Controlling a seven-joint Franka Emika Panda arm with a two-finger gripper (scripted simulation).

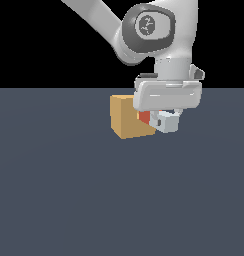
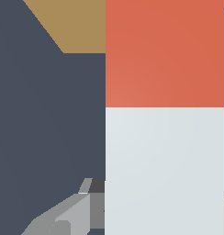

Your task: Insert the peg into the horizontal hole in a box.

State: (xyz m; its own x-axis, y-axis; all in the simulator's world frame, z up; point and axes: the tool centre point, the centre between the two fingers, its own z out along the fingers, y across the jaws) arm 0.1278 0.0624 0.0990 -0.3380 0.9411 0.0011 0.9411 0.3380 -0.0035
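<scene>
1. The peg (image 1: 161, 120) hangs in the air under the robot's hand, lying roughly level. Its pale grey-white end faces the exterior camera and its red end (image 1: 143, 118) points toward the box (image 1: 128, 117).
2. In the wrist view the peg (image 2: 164, 137) fills much of the picture: a red stretch (image 2: 164, 53) farther from the hand, and a pale stretch (image 2: 164, 170) nearer to it.
3. The red end sits right against the box's side face as seen from the exterior view, on that view's right side of the cube. Whether it touches the face or has gone in at all cannot be told.
4. The hole itself does not show in either picture (the peg and the hand cover that part of the face).
5. The box is a plain tan-orange cube resting on the dark grey-blue floor (image 1: 94, 200). In the wrist view only a tan corner of it (image 2: 77, 23) shows beside the red stretch.
6. The gripper (image 1: 164, 117) is closed around the pale part of the peg, with its fingers on either side of the bar. One grey finger (image 2: 75, 213) shows beside the peg in the wrist view.
7. The white arm (image 1: 149, 30) comes down from the top of the exterior view, with its wrist pointing straight down over the peg.
</scene>
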